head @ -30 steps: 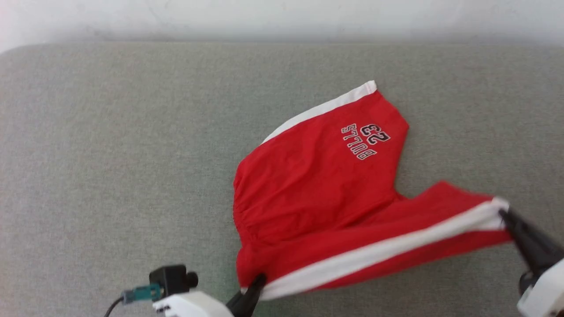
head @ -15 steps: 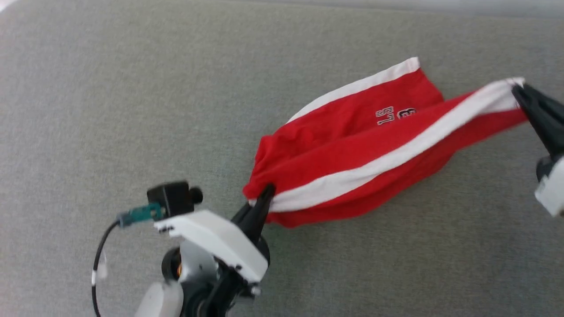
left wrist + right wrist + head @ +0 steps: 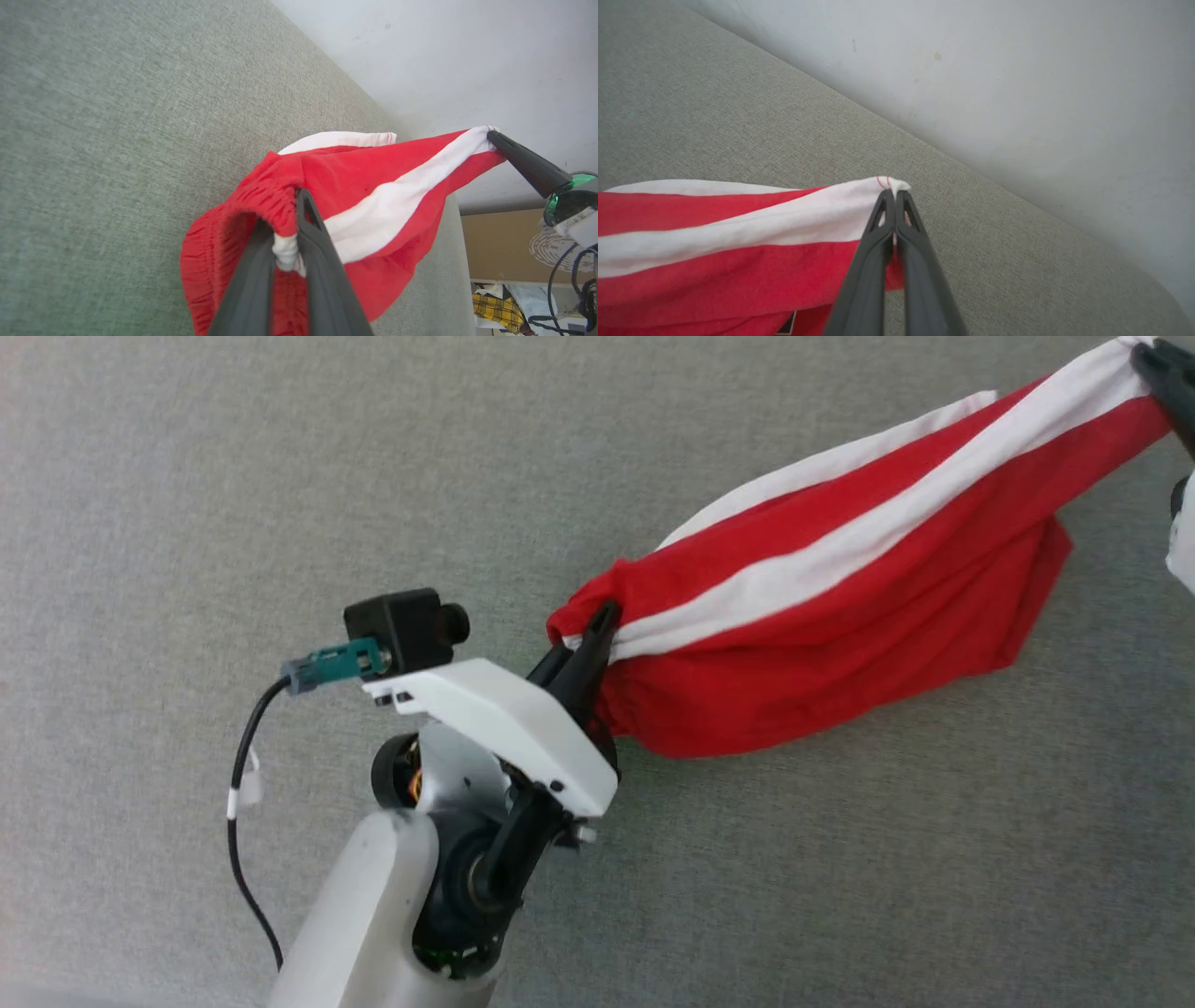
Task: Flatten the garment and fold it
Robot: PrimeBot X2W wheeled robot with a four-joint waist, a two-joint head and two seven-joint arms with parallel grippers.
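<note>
1. Since we want the shorts [image 3: 840,616] pulled straight before flattening, our left fingers [image 3: 583,658] clench the waistband corner and our right fingers [image 3: 871,266] clench the striped hem corner.
2. We hold the cloth stretched between them above the grey worktop [image 3: 187,523], its lower folds sagging toward it.

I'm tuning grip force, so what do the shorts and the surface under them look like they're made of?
Shorts: thin, soft, matte cloth, perhaps polyester or cotton; it sags and bunches, and the waistband is gathered like elastic. Surface: grey-green matte woven upholstery, by its fine visible weave.
</note>
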